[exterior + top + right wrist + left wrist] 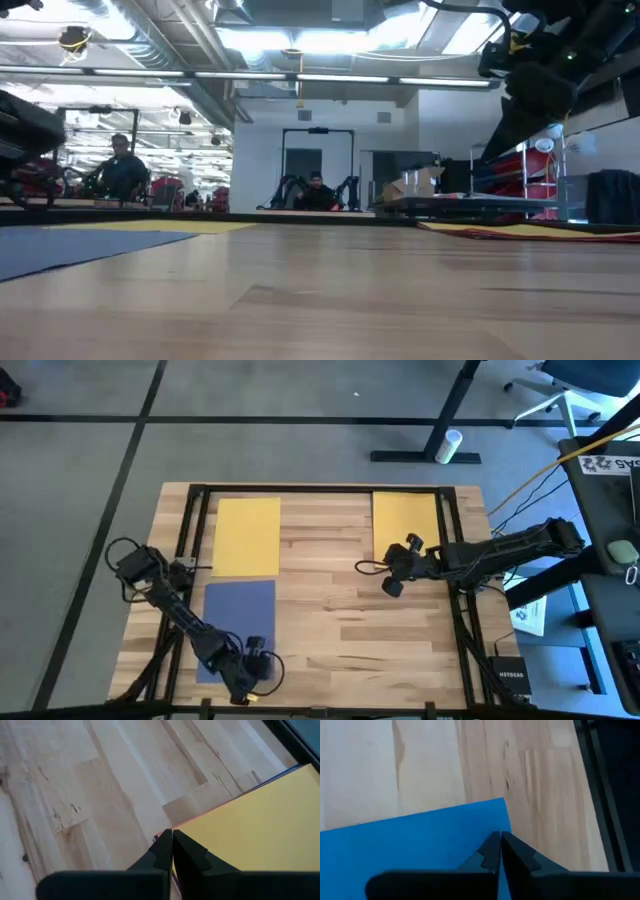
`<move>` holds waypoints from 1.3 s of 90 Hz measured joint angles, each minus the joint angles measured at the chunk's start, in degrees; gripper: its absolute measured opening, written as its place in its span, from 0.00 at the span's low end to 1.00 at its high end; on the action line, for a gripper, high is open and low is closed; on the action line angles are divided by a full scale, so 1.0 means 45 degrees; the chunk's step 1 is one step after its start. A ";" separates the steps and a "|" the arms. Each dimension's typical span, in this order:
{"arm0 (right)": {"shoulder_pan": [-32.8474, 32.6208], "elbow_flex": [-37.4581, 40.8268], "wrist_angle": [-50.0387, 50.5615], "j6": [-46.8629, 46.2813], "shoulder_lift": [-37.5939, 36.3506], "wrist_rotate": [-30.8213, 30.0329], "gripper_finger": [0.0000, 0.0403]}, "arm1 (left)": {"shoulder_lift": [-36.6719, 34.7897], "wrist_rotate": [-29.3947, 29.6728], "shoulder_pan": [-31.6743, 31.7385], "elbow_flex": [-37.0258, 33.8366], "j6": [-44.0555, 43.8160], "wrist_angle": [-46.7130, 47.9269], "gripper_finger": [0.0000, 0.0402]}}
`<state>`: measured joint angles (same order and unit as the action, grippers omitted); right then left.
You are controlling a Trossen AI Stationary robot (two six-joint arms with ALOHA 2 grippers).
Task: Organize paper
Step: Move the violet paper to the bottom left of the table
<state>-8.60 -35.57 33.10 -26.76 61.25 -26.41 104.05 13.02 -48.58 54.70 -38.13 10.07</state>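
Wooden planks make up the bench (340, 610) in the high view. One yellow sheet (246, 536) lies toward eleven o'clock, a navy blue sheet (238, 622) just below it toward seven o'clock, and a second yellow-topped stack (405, 520) sits toward one o'clock. The left hand (262, 668) hangs over the navy sheet's near corner; the right hand (397, 565) hangs at the near edge of the one o'clock stack.

Across the low view, the navy sheet (80, 248) lies flat at nine o'clock, a yellow one (160, 227) behind it, and the stack (540, 232) at three o'clock shows a yellow top with a reddish edge beneath. Two people (120, 170) sit in the room beyond.

At the left wrist, the left hand (500, 851) has its fingers pressed together, tips over the corner of the blue sheet (410, 845); whether paper is pinched between them I cannot tell.

At the right wrist, the right hand (172, 845) likewise has its fingers together, at the corner of the yellow sheet (250, 825), where a pink edge (176, 879) peeks out below.
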 joint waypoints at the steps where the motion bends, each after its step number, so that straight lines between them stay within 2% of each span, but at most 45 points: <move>1: 0.0000 0.0000 0.0000 0.0000 0.0000 0.0000 0.00 | 0.0000 0.0000 -0.0032 0.0000 -0.0042 0.0000 0.00; 27: -0.0002 0.0002 0.0000 0.0000 0.0000 -0.0005 0.00 | -0.0002 0.0030 -0.0325 0.0005 -0.0461 0.0230 0.00; 42: -0.0005 0.0000 -0.0005 0.0005 0.0000 0.0043 0.00 | -0.0169 0.0836 -0.0219 -0.0005 -0.0096 0.0472 0.00; 57: -0.0004 0.0000 -0.0019 0.0005 0.0000 0.0345 0.00 | -0.0430 0.1064 0.0181 -0.0005 0.0375 0.0856 0.00; 87: -0.0005 0.0000 -0.0015 0.0005 0.0000 0.0554 0.10 | -0.0432 0.1069 0.0171 -0.0016 0.0506 0.0737 0.00; 117: -0.0005 0.0000 -0.0005 0.0005 0.0000 0.0554 0.09 | -0.0427 0.1115 -0.0027 -0.1010 -0.0392 -0.0787 0.00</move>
<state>-8.62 -35.57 33.08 -26.74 61.25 -23.92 102.13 18.03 -48.70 50.15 -39.90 6.52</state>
